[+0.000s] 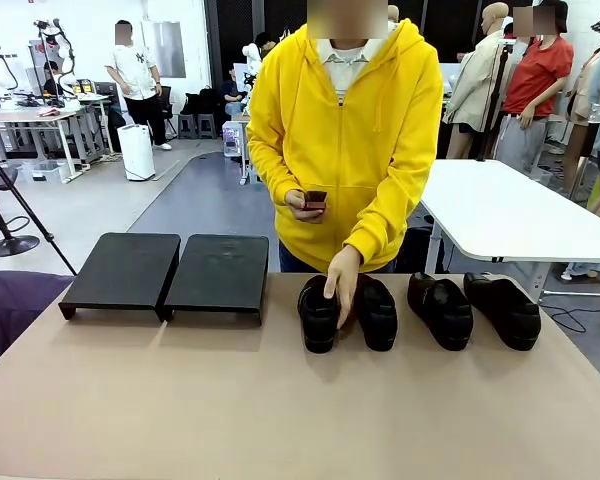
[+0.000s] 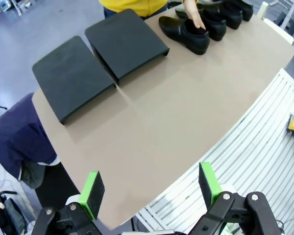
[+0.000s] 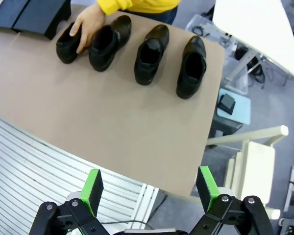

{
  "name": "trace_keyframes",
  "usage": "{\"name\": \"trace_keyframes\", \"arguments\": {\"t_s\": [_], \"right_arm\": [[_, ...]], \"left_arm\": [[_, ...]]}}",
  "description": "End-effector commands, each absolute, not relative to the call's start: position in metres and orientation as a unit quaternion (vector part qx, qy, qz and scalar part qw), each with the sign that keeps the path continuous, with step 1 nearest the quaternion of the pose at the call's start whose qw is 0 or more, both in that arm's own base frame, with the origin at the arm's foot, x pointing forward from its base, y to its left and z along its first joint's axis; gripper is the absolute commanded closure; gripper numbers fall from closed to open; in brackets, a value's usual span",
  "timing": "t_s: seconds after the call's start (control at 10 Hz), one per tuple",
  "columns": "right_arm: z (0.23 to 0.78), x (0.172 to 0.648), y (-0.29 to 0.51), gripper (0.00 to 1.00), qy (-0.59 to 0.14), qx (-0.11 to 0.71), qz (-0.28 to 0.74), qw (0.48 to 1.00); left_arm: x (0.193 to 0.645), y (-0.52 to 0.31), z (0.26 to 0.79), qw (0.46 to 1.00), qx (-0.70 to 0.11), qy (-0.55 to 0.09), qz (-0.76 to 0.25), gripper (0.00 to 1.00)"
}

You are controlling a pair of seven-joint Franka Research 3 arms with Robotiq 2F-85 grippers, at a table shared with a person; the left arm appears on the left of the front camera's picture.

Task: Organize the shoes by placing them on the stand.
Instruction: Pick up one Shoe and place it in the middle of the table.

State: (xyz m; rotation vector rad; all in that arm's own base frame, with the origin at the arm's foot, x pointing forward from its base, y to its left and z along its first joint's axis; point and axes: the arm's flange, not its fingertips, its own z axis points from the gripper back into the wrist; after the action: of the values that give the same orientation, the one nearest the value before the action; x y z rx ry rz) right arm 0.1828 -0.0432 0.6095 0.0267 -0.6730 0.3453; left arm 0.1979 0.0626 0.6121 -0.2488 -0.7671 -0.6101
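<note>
Right wrist view: shoes [image 3: 149, 54] well beyond right end effector [image 3: 149, 188], spread wide, empty; left end effector [image 2: 152, 190] likewise.

Black, green-padded left pincer [image 2: 151, 185] and right pincer [image 3: 149, 186]; person [image 1: 345, 200] wears yellow zip hoodie [image 1: 390, 120]

Glossy black shoes [image 1: 417, 311], matte black stand [image 1: 167, 273], tan table [image 1: 280, 410].
</note>
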Motion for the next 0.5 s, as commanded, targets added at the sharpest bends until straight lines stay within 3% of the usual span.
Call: {"name": "trace_keyframes", "arguments": {"t_s": [0.0,0.4], "right_arm": [[0.61,0.18,-0.041,0.0,-0.327,0.014,0.169,0.93],[0.615,0.233,-0.025,0.0,-0.278,0.001,0.171,0.945]], "left_arm": [[0.194,0.062,0.613,0.874,-0.124,-0.367,-0.294,0.0],[0.194,0.062,0.613,0.874,-0.124,-0.367,-0.294,0.0]]}}
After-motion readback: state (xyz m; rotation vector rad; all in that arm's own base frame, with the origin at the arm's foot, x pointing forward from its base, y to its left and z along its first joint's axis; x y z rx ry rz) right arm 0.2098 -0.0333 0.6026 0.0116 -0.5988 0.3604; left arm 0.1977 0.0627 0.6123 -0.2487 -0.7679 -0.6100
